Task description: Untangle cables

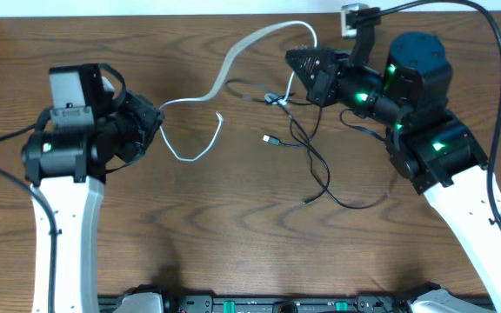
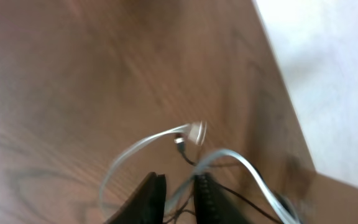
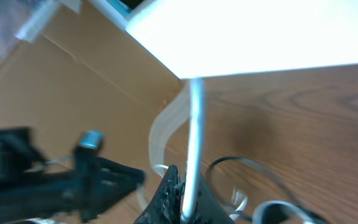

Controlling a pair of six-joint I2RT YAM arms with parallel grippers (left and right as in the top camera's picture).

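Observation:
A flat white cable (image 1: 224,74) runs across the table from my left gripper (image 1: 156,117) up and over to my right gripper (image 1: 307,65), with a loose loop (image 1: 185,159) hanging below the left one. A thin black cable (image 1: 320,169) lies tangled in the middle, its plug (image 1: 270,139) free. In the left wrist view the gripper (image 2: 180,190) has the white cable (image 2: 142,144) between its fingers, with black strands (image 2: 241,199) beside it. In the right wrist view the gripper (image 3: 185,186) is shut on the white cable (image 3: 194,124), lifted off the table.
A small grey camera sits on my right wrist. A thick black arm cable (image 1: 494,52) arcs over the right side. The right wrist view shows the left arm (image 3: 73,180) and a brown cardboard panel (image 3: 73,81) beyond the table.

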